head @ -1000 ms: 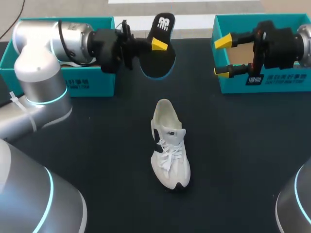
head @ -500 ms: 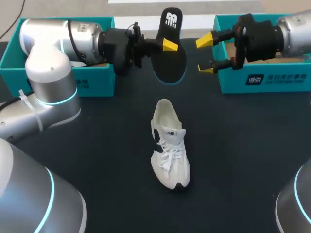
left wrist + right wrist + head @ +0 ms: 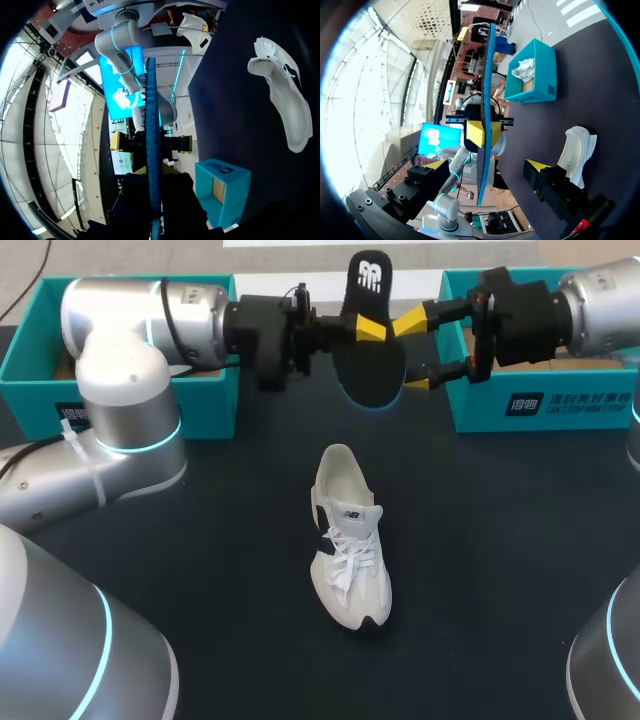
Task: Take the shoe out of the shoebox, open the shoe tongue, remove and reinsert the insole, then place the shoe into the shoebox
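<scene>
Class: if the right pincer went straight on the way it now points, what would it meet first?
The black insole, held by the left pincer: it stands edge-on just ahead of the open right pincer, in line with its gap. Depth is uncertain.

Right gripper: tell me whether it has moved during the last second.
Yes. The right gripper has travelled left in the head view, away from the right-hand shoebox to the insole in the left gripper.
</scene>
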